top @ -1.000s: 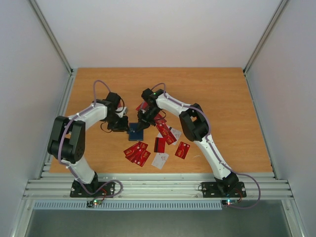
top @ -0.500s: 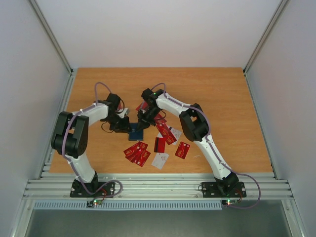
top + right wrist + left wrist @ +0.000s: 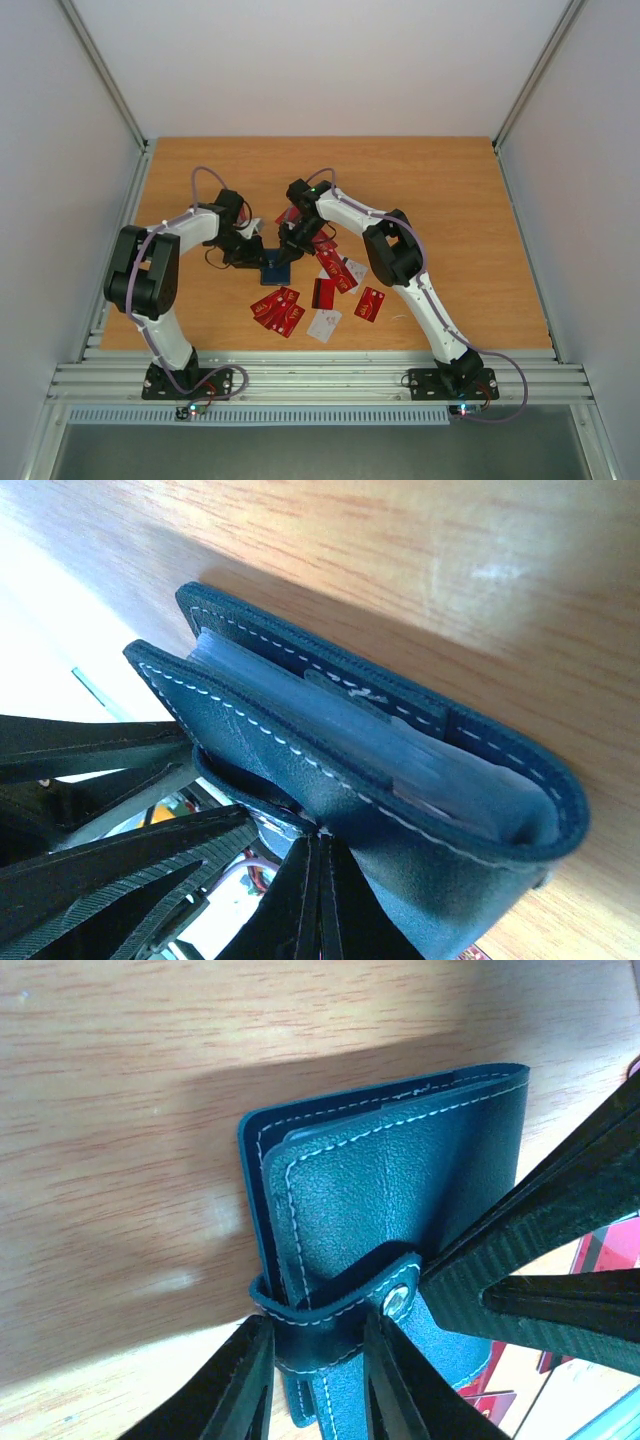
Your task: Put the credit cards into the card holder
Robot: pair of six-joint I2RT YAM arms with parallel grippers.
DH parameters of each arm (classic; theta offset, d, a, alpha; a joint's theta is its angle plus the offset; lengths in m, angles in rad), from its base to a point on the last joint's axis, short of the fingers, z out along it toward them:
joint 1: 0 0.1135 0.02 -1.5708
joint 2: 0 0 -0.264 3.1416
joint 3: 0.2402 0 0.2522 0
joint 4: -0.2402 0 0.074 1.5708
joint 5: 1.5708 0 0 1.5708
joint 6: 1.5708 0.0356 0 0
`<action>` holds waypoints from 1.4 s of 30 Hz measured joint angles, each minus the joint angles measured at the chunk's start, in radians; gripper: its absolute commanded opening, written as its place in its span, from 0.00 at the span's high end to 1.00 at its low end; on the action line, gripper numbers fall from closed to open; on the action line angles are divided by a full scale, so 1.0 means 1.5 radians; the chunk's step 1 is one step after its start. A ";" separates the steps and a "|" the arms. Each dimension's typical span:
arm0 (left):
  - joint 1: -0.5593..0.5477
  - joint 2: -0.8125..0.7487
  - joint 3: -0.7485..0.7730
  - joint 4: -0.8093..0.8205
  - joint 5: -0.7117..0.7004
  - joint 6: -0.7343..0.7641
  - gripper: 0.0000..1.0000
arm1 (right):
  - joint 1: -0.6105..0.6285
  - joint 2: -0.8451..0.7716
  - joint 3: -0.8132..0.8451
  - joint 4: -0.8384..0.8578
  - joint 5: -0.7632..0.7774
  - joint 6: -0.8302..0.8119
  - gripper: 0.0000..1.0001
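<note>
While the card holder point(image 3: 400, 1180) lies folded on the bench point(image 3: 450, 200), roughly mid-bench btwn the two arms, both end effectors meet at it. L end effector point(image 3: 318, 1345) is clamped on the holder's strap point(image 3: 330, 1312): one finger on each side of the strap, just below the metal snap point(image 3: 398, 1301). The strap wraps round the holder's edge, w/ white stitching along the borders. R end effector point(image 3: 318, 852) has its fingers pressed together w/ nothing btwn them; the tip touches the holder's outer cover, right beside the strap. In the R wrist view the holder gapes a bit along one edge, showing a lighter blue lining and a pale layer inside; can't tell if that layer is a card.

Credit cards point(image 3: 278, 310) are scattered on the bench near the holder, towards the arm bases: a red cluster front-left of it, a single dark red one point(image 3: 324, 292), another red one point(image 3: 370, 303) further R, plus a white card point(image 3: 325, 325) closest to the bench's near edge. More red cards sit under the R arm, partly hidden by it. None of them is gripped.
</note>
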 measured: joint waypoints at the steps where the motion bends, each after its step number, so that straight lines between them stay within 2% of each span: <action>1: -0.001 0.000 0.000 0.000 0.000 0.002 0.75 | 0.000 0.000 0.000 0.000 0.000 0.000 0.99; 12: -0.017 0.000 0.004 -0.004 -0.028 0.020 0.81 | 0.000 -0.001 0.000 0.000 0.000 -0.001 0.99; 23: -0.019 0.000 0.004 -0.004 -0.030 0.025 0.74 | 0.000 -0.003 0.002 -0.001 0.000 -0.010 0.96; 33: -0.021 0.000 -0.002 -0.004 -0.015 0.038 0.74 | -0.004 -0.012 0.006 0.005 0.024 -0.010 0.92; 42: -0.041 0.000 -0.018 -0.007 0.006 0.044 0.74 | -0.014 -0.027 0.006 0.068 0.039 0.003 0.90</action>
